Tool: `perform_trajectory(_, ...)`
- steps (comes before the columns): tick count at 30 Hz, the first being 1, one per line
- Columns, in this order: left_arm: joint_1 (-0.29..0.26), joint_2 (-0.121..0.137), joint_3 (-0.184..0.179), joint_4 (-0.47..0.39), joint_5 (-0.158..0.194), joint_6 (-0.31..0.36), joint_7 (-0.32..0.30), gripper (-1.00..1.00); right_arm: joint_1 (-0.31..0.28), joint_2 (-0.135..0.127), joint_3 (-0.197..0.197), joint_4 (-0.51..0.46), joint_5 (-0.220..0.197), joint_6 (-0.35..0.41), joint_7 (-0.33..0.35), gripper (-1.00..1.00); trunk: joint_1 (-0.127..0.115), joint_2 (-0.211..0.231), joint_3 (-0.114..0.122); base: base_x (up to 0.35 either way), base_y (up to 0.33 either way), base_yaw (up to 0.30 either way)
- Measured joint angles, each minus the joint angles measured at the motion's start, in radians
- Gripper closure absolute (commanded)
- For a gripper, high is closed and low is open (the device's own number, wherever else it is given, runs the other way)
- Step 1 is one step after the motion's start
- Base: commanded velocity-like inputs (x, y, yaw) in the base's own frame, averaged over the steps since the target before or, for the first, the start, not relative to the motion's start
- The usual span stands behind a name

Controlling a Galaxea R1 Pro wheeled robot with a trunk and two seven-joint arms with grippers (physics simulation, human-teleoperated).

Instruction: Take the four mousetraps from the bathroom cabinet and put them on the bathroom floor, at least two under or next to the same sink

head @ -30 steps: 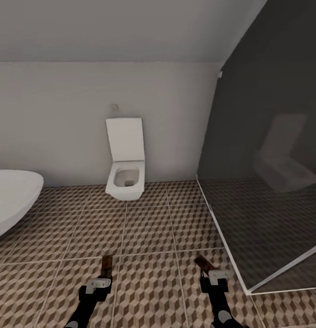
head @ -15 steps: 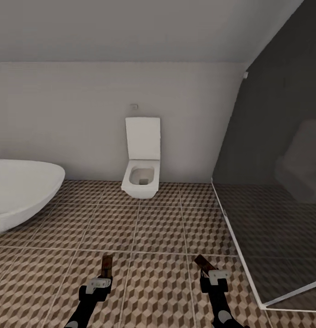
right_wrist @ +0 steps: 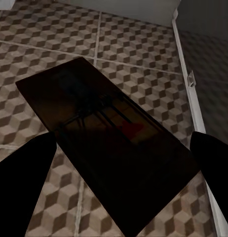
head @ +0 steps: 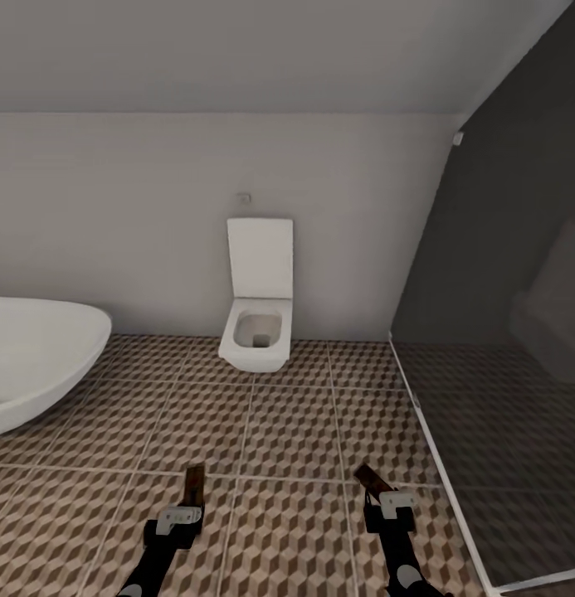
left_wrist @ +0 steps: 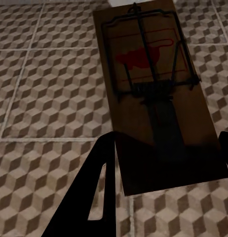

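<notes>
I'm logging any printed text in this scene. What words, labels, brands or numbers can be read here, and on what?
None can be read.
Mousetrap in the left gripper: a red mouse-shaped mark inside a thin red outline, no letters.
Mousetrap in the right gripper: a small red mark, too dark to make out.
Toilet, bathtub, floor tiles: no writing.

Both arms are reaching forward, low in the head view; the left gripper and right gripper are each clamping a mousetrap between dark fingers
</notes>
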Motion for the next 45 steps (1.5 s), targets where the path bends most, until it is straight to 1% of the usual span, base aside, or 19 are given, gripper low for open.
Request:
perform_trajectory(5, 0.0, 0.0, 0.0, 0.0, 0.0, 0.0, 0.0, 1.0, 0.0, 0.0, 0.0, 0.0, 0.0, 0.0, 0.0, 1.0, 0.0, 0.0, 0.0, 0.319, 0.072, 0.0)
perform_trajectory(16, 0.0, 0.0, 0.0, 0.0, 0.0, -0.001, -0.001, 1.0, 0.0, -0.001, 0.0, 0.0, 0.0, 0.0, 0.0, 1.0, 0.0, 0.0, 0.0, 0.241, 0.176, 0.0)
perform_trajectory(45, 0.0, 0.0, 0.0, 0.003, 0.0, -0.002, -0.001, 1.0, 0.0, -0.002, 0.0, 0.001, 0.001, -0.001, 0.003, 1.0, 0.001, 0.0, 0.0, 0.006, 0.005, 0.0)
